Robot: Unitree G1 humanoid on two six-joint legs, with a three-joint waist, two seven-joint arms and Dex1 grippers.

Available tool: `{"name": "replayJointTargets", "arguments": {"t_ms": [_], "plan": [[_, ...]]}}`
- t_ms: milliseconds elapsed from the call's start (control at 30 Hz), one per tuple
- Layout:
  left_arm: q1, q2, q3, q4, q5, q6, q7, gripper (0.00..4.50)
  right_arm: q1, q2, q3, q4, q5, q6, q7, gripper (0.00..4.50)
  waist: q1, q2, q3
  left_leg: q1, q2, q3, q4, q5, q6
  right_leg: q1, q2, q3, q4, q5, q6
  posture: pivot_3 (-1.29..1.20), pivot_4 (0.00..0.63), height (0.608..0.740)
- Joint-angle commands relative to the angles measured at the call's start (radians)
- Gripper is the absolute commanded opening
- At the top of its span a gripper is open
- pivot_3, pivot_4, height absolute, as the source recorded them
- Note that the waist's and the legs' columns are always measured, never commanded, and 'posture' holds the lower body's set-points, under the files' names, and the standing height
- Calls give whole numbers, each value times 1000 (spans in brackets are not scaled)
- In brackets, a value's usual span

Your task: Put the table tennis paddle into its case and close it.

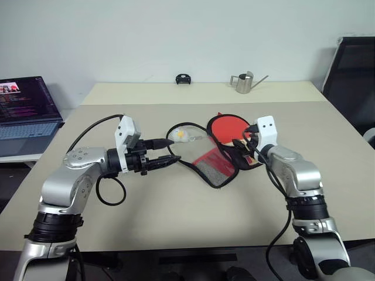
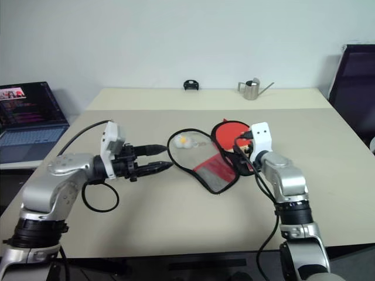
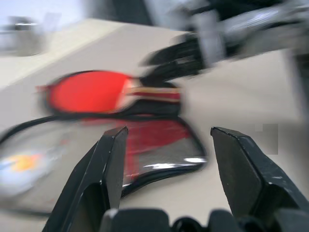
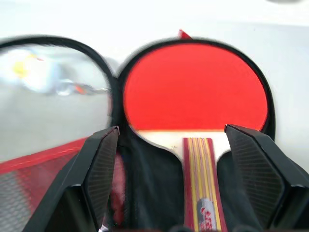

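Both grippers gape empty. The paddle [image 4: 193, 96] lies in the open case [image 2: 220, 175] on the table [image 1: 176, 216], seemingly untouched; right gripper [image 4: 183, 183] above its handle, left gripper [image 1: 170, 151] beside the flap.

An open laptop [image 1: 26, 108], a metal watering can [image 1: 243, 82] and a small black object [image 1: 183, 79] rest on tables.

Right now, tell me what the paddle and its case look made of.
Table tennis paddle: matte red rubber face; handle looks like pale wood with red and yellow stripes. Case: soft fabric, probably nylon, lying open, black zip-like edge, red mesh pocket on the open flap.
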Motion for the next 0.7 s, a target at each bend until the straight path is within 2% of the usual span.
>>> {"name": "replayJointTargets", "arguments": {"t_ms": [33,300,433,700], "plan": [[4,8,1,61,68,-59,33,3005,4,-70,-80,-119,70,32,52,3813,1,0,0,0,0,0,0,0,0,0,0,0,0,0,0,0,150,740],[13,21,-57,281,225,-146,60,3005,84,-206,-97,-215,153,46,174,3813,-1,0,0,0,0,0,0,0,0,0,0,0,0,0,0,0,150,740],[-26,-26,-67,391,255,-184,86,3005,111,-230,-95,-234,159,48,180,3813,1,0,0,0,-1,0,0,0,0,0,-1,0,0,0,0,0,150,740],[-174,-181,-119,630,337,-285,158,3005,134,-222,-103,-264,181,54,153,3813,4,-1,0,0,-2,0,1,0,0,0,-1,0,1,0,0,0,150,740]]}}
